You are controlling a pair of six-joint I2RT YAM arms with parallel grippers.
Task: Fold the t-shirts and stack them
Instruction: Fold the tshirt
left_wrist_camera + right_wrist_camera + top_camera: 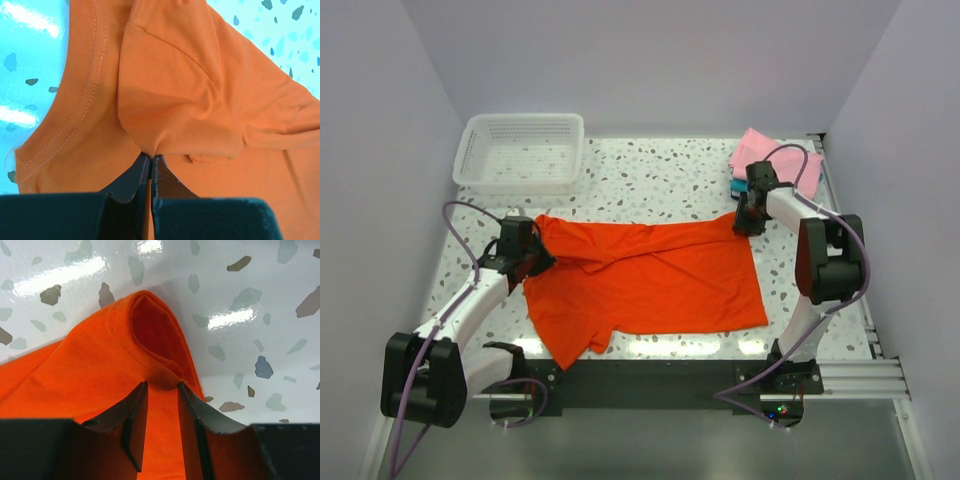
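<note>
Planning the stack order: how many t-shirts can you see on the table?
3. The orange-red shirt lies spread in the middle; the pink shirt sits at the far right corner atop a teal shirt; more could hide beneath.

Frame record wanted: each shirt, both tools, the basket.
orange shirt: spread out in the middle, far edge folded over
left tool: shut on the orange shirt's left end
right tool: open at the shirt's far right corner, cloth between the jaws
pink shirt: far right, lying on the teal shirt
basket: far left
</note>
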